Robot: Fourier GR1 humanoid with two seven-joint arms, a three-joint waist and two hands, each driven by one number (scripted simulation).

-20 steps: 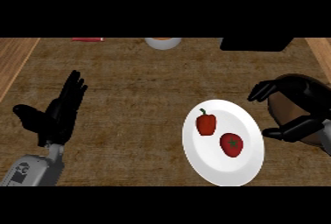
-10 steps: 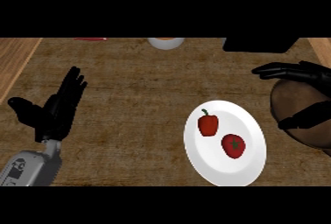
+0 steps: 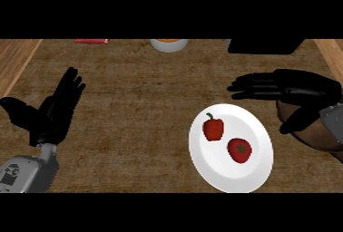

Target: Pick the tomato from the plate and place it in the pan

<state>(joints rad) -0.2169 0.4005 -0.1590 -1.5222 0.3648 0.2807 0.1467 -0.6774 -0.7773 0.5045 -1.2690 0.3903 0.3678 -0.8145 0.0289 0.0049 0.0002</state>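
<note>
Tomato: red, round, green stem spot on top. It lies on the lower right part of the plate, touched by neither hand.

Plate: white, on the counter right of centre. It also carries a red pepper, up and to the left of the tomato, close to it but apart.

Pan: brown, at the right edge, just beside the plate's right rim; largely covered by the right hand and forearm.

Right hand: above the plate's upper right rim, over the pan. Fingers stretched toward the left, thumb hanging down; spread and holding nothing.

Left hand: at the left side, well apart from the plate, resting with fingers straight and pointing up; holds nothing.

Counter: dark wooden surface, with lighter wood strips along the left and right sides.

Far edge: a red item at left, a white bowl with orange contents in the middle, a black object at right, all cut off by the view.
</note>
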